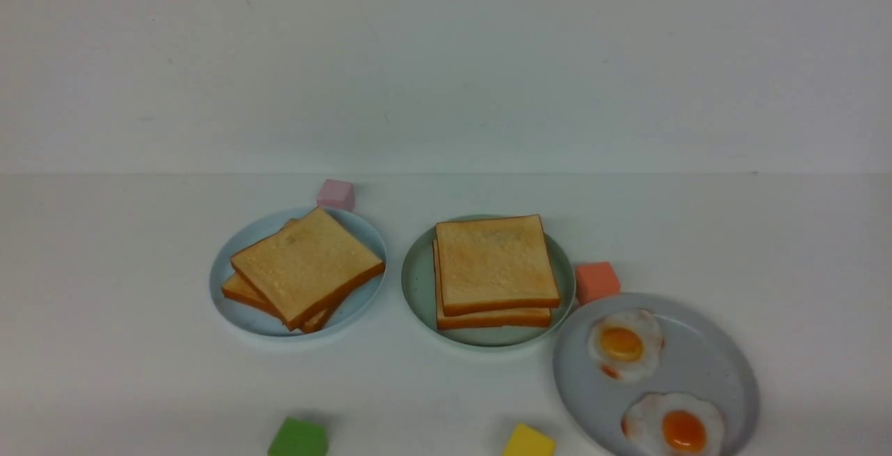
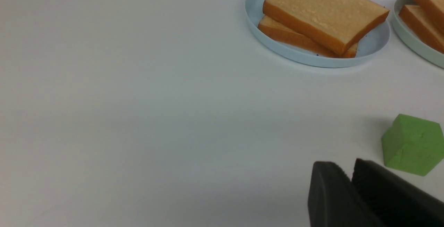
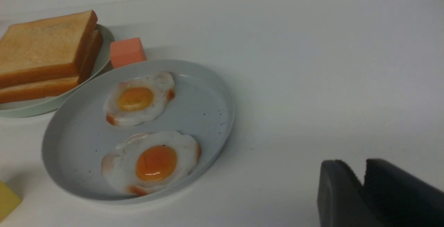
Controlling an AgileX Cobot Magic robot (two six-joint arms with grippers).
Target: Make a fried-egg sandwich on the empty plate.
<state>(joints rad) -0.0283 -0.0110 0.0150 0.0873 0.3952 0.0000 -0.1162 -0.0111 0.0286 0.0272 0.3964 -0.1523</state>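
Note:
The fried-egg sandwich (image 1: pixel 496 264) is a neat stack of two toast slices on the mint-green plate (image 1: pixel 418 289) at the table's middle. No egg shows between the slices. The stack also shows in the right wrist view (image 3: pixel 41 50) and partly in the left wrist view (image 2: pixel 428 11). Two fried eggs (image 1: pixel 624 344) (image 1: pixel 676 428) lie on the grey plate (image 1: pixel 704 365) at the front right. My left gripper (image 2: pixel 348 171) is partly open and empty, near the green cube. My right gripper (image 3: pixel 359 171) is partly open and empty, to the right of the grey plate (image 3: pixel 208 91). Neither gripper shows in the front view.
An askew pile of toast (image 1: pixel 306 264) lies on the pale blue plate (image 1: pixel 237 309) at the left. A pink cube (image 1: pixel 336 194) sits behind it. An orange cube (image 1: pixel 597 282) sits between the mint and grey plates. A green cube (image 1: pixel 298 438) and a yellow cube (image 1: pixel 529 441) sit at the front edge.

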